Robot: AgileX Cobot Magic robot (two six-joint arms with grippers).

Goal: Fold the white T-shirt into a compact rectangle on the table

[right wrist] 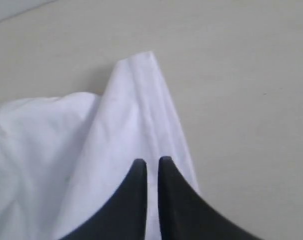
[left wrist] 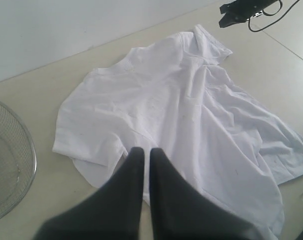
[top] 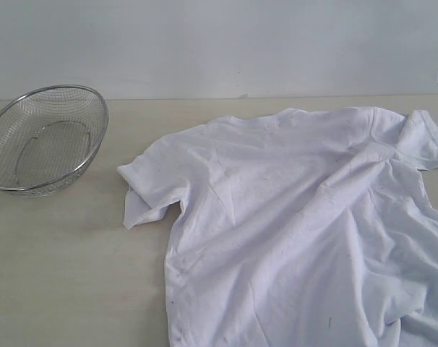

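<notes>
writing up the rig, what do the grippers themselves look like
The left gripper and the right gripper each have two matte black fingers, broad at the base and tapering to rounded tips. No markings show. A thin black cable loops beside the right one.

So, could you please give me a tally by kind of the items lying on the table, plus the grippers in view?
White T-shirt: 1
Wire-mesh bowl: 1
Grippers: 2 (left gripper, right gripper)
Total: 4
</notes>
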